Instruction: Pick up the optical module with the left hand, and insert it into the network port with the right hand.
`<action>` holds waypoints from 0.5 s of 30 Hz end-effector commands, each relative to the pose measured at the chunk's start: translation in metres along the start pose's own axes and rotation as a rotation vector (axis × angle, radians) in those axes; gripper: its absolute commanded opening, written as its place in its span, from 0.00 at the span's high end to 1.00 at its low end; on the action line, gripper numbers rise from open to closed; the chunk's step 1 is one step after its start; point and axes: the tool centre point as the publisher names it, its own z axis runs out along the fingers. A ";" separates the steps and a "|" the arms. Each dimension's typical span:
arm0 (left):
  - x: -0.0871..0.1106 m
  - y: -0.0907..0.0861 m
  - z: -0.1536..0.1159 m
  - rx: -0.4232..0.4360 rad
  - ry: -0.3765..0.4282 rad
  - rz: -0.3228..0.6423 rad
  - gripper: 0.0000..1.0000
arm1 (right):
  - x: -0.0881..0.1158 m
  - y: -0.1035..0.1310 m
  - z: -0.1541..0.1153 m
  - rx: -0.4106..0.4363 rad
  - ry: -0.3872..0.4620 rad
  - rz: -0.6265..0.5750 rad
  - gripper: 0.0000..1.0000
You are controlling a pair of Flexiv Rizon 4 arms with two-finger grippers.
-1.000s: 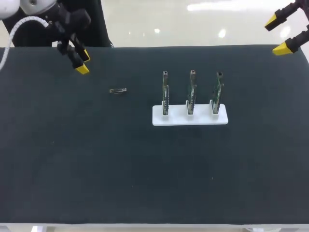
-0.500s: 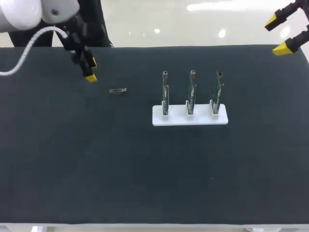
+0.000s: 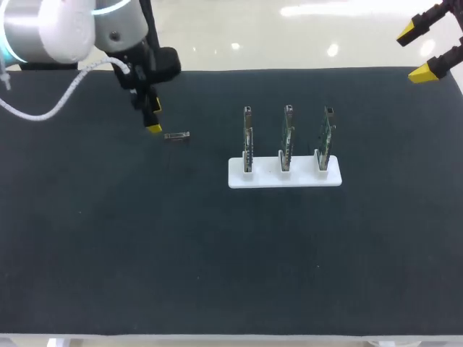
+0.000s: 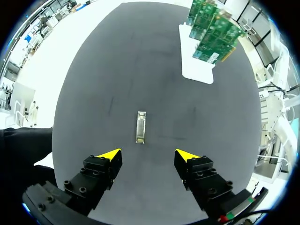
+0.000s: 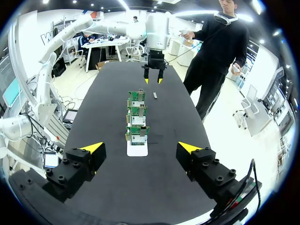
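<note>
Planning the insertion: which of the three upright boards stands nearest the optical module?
The circuit board at the white holder's left-arm end; the other two stand farther from the optical module.

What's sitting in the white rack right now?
Three green circuit boards stand upright in the white rack, one per slot. Their bottom edges are hidden inside the slots. The optical module lies apart on the table, not in the rack.

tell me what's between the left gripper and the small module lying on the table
Only bare table. The left wrist view shows the module lying just ahead of the open left gripper, with nothing in that stretch.
</note>
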 end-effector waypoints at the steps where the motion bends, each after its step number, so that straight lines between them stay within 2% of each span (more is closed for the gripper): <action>1: -0.013 0.018 0.010 0.026 0.041 0.005 0.00 | 0.000 0.000 0.000 0.001 -0.001 -0.001 0.00; 4: -0.015 0.023 0.016 0.040 0.065 0.010 0.00 | 0.000 0.000 0.000 0.001 -0.001 -0.001 0.00; 15: -0.010 0.027 0.033 0.085 0.072 -0.007 0.00 | 0.000 0.000 0.000 0.001 -0.001 -0.001 0.00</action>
